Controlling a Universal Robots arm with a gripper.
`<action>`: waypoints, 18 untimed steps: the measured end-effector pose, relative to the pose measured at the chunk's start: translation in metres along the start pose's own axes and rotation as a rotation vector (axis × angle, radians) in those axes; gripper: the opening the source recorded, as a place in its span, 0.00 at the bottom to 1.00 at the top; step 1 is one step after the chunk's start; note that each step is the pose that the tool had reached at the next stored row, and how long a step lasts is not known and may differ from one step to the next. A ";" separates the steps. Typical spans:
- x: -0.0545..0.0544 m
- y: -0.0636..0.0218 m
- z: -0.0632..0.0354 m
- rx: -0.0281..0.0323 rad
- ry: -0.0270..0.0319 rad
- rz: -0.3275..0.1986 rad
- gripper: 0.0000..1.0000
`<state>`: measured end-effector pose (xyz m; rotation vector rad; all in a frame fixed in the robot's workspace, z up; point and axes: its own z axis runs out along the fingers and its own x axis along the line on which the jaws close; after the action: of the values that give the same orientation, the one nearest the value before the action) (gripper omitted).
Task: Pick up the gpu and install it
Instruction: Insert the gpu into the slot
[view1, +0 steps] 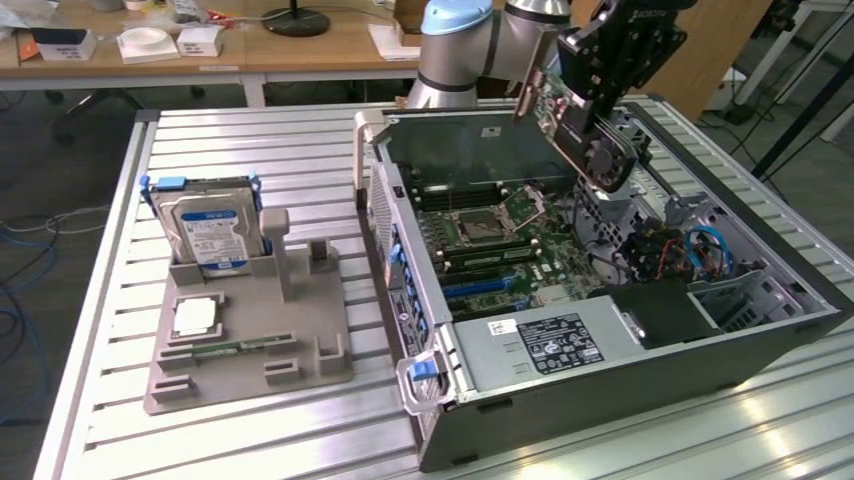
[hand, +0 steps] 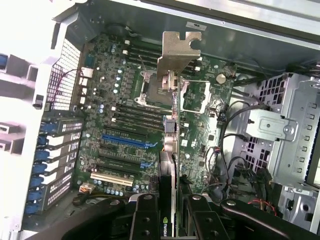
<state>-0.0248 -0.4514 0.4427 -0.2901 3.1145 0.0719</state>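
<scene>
The gripper (view1: 601, 120) is clamping the gpu (view1: 561, 125) narrowly across its thin faces, and the card is hanging edge-down over the open case (view1: 641, 370), toward one o'clock in the exterior view. It is probably behaving as a light, stiff but fragile board, so pinching the flat mid-body looks sounder than taking the bracket or the contact edge. The exterior view is showing the card's height above the case and the drive (view1: 207, 230) parked at nine o'clock. The wrist view is looking along the gpu (hand: 172, 115) between the fingers (hand: 145, 220), showing its bracket (hand: 176, 52) over the motherboard (hand: 125, 100) near the CPU socket.
</scene>
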 end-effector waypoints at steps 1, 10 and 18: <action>0.000 0.0000 0.0000 -0.0001 0.0001 -0.004 0.26; 0.000 0.0000 0.0000 -0.0009 0.0024 -0.052 0.26; 0.000 0.0000 0.0001 -0.0019 0.0048 -0.109 0.26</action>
<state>-0.0248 -0.4514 0.4426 -0.4595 3.0965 0.0730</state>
